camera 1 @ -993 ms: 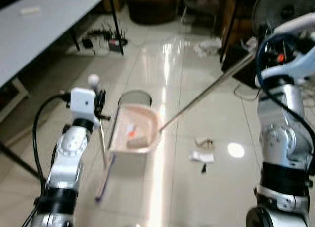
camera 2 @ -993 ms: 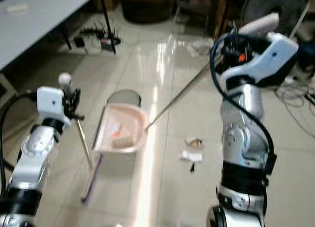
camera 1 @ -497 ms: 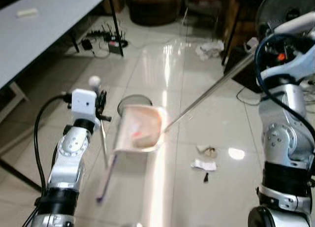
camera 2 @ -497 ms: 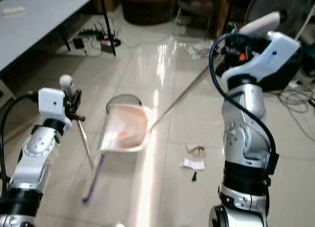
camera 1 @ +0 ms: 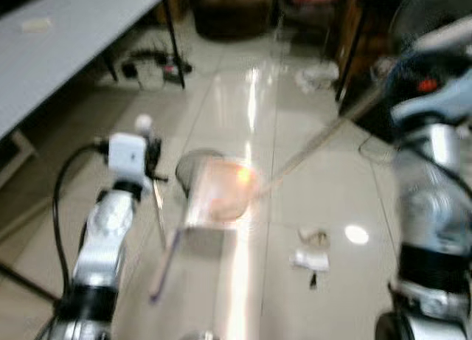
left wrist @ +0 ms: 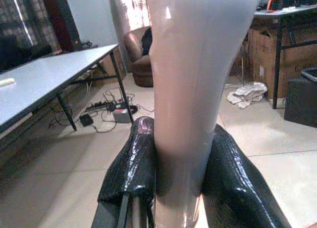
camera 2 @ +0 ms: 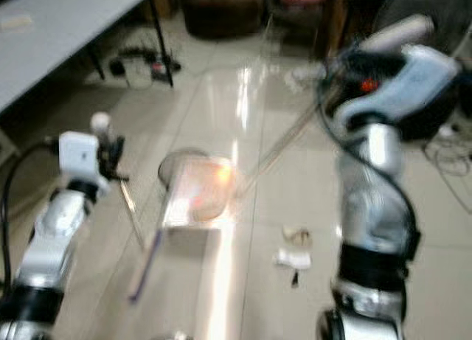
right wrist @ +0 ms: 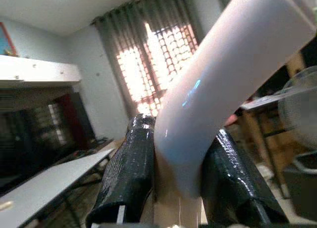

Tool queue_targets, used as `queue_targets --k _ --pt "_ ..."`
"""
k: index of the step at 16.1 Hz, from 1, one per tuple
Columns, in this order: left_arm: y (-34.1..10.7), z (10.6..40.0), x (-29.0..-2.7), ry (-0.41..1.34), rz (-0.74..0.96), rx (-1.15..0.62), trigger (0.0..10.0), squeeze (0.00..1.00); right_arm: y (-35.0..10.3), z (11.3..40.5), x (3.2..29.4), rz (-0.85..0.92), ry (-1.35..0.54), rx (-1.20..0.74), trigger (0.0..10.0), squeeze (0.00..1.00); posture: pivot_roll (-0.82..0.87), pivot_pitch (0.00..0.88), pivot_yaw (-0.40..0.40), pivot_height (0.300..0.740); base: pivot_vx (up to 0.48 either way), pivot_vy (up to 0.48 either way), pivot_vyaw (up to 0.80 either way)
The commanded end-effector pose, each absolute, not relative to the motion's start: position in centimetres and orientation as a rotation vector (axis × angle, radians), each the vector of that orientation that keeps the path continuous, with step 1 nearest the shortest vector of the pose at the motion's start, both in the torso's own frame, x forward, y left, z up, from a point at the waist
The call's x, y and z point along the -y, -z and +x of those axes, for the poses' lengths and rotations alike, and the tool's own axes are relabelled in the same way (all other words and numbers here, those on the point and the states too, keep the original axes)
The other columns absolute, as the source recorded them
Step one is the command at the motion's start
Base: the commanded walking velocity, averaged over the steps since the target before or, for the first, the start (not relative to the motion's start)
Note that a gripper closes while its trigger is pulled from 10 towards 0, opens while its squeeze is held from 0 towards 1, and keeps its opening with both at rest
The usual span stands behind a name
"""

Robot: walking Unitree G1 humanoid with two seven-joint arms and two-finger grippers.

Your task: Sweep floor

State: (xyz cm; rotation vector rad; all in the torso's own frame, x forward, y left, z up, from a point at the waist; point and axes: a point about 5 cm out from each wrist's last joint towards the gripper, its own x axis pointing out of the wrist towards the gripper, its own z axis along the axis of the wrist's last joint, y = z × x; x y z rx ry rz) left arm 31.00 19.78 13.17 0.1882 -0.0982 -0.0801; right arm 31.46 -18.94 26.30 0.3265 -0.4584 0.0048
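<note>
My left gripper (left wrist: 181, 139) is shut on the pale broom handle (left wrist: 193, 89), black fingers (left wrist: 133, 173) on both sides. The broom (camera 1: 158, 214) slants down to its purple head (camera 1: 164, 270) on the floor. My right gripper (right wrist: 178, 139) is shut on the white grip (right wrist: 223, 74) of the dustpan's long metal pole (camera 1: 310, 152). The pink dustpan (camera 1: 221, 192) hangs tilted, its mouth toward a round grey bin (camera 1: 190, 164) just behind it, with bits of litter inside. The head views are blurred.
Paper scraps and a small dark piece (camera 1: 311, 248) lie on the glossy tiles right of the dustpan. A grey table (camera 1: 59, 37) runs along the left, with a power strip and cables (camera 1: 158, 60) under it. Dark furniture and a fan stand at the back right.
The dustpan was already tilted and has tipped a bit further toward the bin, moving slightly to the right. The broom stays where it was. The head views have gone blurry.
</note>
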Motion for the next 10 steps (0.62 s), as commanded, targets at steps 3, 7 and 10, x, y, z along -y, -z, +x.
queue_targets --k 3,7,10 --pt "-14.2 31.29 -19.43 0.09 0.202 0.139 10.0 0.0 -27.8 31.05 19.42 0.346 0.003 0.529 10.0 0.0 0.0 0.036 0.063 0.74 0.41 0.0 0.31" --pt "-14.14 31.23 -19.54 0.089 0.201 0.14 10.0 0.0 -27.8 31.12 19.51 0.359 0.006 0.529 10.0 0.0 0.0 0.032 0.065 0.74 0.409 0.0 0.0" --pt "-14.12 31.32 -19.25 0.1 0.2 0.139 10.0 0.0 -27.81 30.88 19.79 0.361 0.016 0.535 10.0 0.0 -0.01 0.026 0.072 0.74 0.407 0.0 0.0"
